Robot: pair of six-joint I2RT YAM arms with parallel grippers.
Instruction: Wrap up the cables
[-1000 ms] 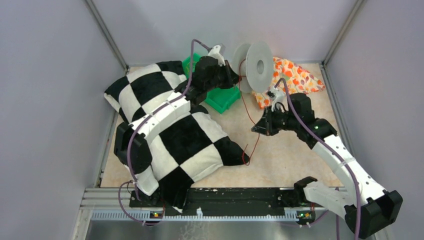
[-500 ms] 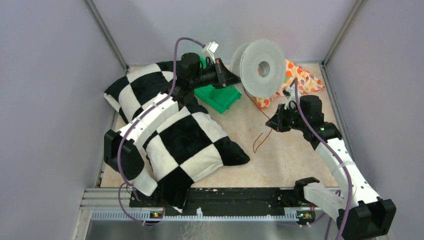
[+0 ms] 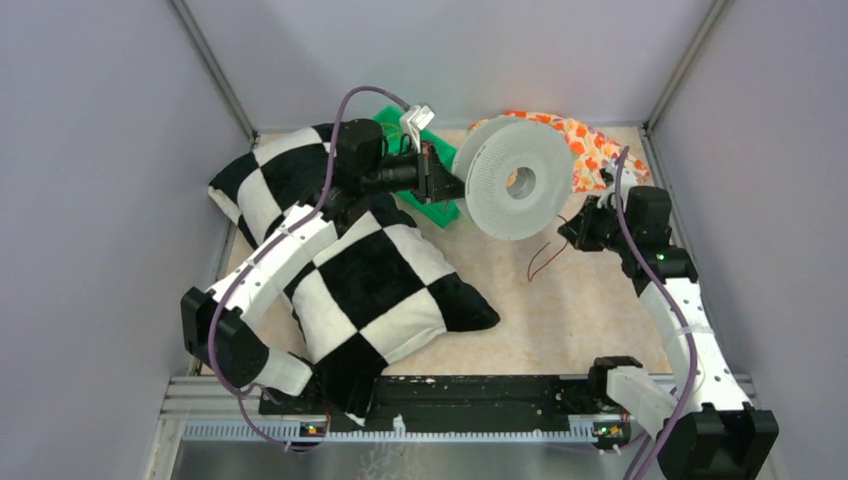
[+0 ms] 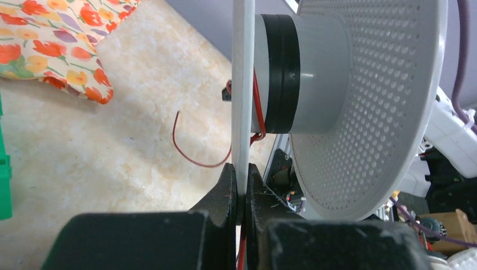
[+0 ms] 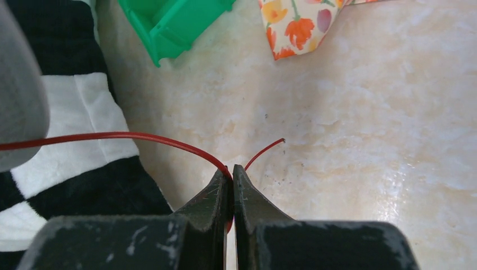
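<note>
A white perforated spool (image 3: pixel 510 180) hangs above the table's middle back, its face turned up toward the top camera. My left gripper (image 3: pixel 445 183) is shut on the edge of the spool's thin flange (image 4: pixel 243 84). The cable (image 3: pixel 545 258), a thin red wire, runs from the spool's hub (image 4: pixel 315 73) to my right gripper. Its loose end (image 4: pixel 194 159) curls in the air below that gripper. My right gripper (image 3: pixel 572 230), right of the spool, is shut on the cable (image 5: pixel 140 136). In the right wrist view the wire's short free tip (image 5: pixel 264 149) sticks out past the right gripper (image 5: pixel 232 171).
A big black-and-white checkered pillow (image 3: pixel 370 270) covers the left half of the table under my left arm. A green bin (image 3: pixel 437 208) sits behind it, partly hidden by my left wrist. A floral cloth (image 3: pixel 580 140) lies at the back right. Grey walls enclose three sides.
My left arm swung the spool toward the front, turning its face up. The right gripper moved right and back with the cable. The cable's hanging loose end moved along with it.
</note>
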